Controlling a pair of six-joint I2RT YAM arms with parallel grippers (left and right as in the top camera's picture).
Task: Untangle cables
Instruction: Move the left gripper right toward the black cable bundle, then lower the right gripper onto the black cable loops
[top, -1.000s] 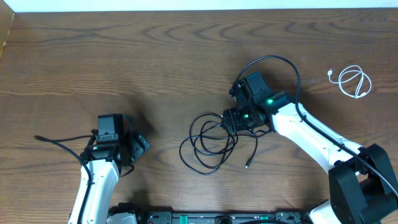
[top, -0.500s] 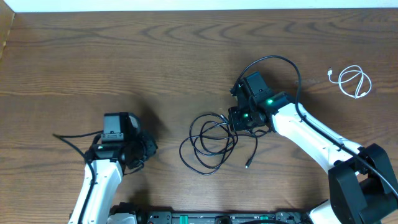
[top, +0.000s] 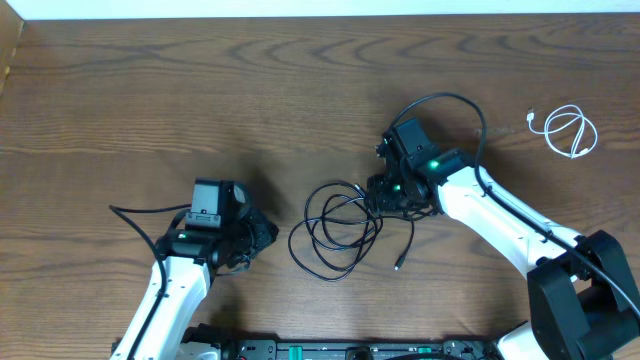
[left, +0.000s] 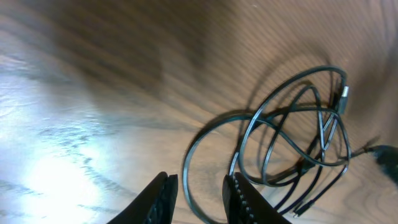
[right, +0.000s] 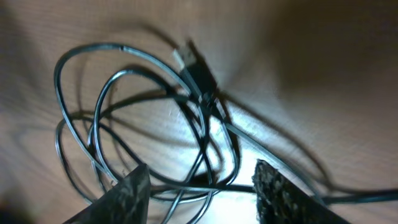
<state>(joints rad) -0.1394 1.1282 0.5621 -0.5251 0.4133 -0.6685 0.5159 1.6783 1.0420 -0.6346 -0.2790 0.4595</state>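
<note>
One black cable lies looped in a tangle at the table's middle, one plug end (top: 399, 265) trailing off to the lower right. A white cable (top: 547, 130) lies coiled by itself at the far right. My left gripper (top: 264, 232) sits just left of the tangle. In the left wrist view it (left: 200, 190) is open, with the tangle's outer strand (left: 188, 180) lying on the table beyond the narrow gap. My right gripper (top: 376, 198) is over the tangle's right edge. The right wrist view shows it (right: 202, 186) open wide, several strands (right: 186, 99) crossing between its fingers.
The right arm (top: 500, 215) reaches in from the lower right, its thick black wire (top: 455, 98) arching above it. The left arm's wire (top: 140, 213) trails to the left. The table's far edge (top: 320, 16) runs along the top.
My left arm has slid right across the table up to the tangle's left side. The right gripper has stayed at the tangle's right edge, and the cables lie as before.
</note>
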